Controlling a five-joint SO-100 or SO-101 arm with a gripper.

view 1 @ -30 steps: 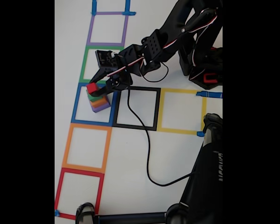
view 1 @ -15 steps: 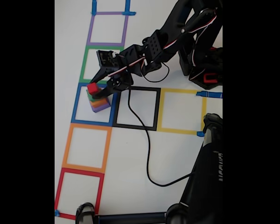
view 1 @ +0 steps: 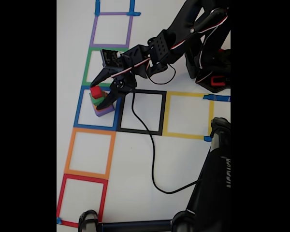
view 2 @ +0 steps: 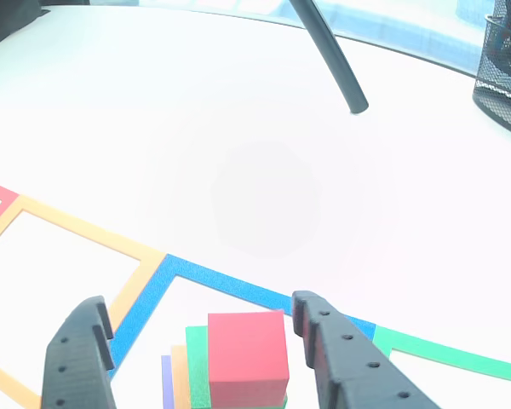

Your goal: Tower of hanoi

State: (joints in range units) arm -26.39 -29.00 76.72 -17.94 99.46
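The tower of hanoi stands as one stack inside the blue tape square (view 1: 79,116): red cube (view 1: 95,91) on top, then green cube (view 1: 94,101), an orange one and the purple cube (view 1: 106,111) at the bottom. My gripper (view 1: 96,95) is open, one finger on each side of the stack's top and clear of it. In the other view the red cube (view 2: 247,356) sits between the two black fingers (view 2: 78,362), with gaps on both sides. Green (view 2: 196,366), orange and purple edges peek out below it.
Purple, green, orange and red tape squares run in a column with the blue one; a black square (view 1: 141,112) and a yellow square (view 1: 187,115) lie to the right. A black cable (view 1: 153,159) crosses the table. A dark stand (view 1: 212,193) fills the lower right. A mesh basket (view 2: 504,68) stands far right.
The fingers have spread apart, letting go of the red cube, which stays on top of the stack. The arm has barely shifted.
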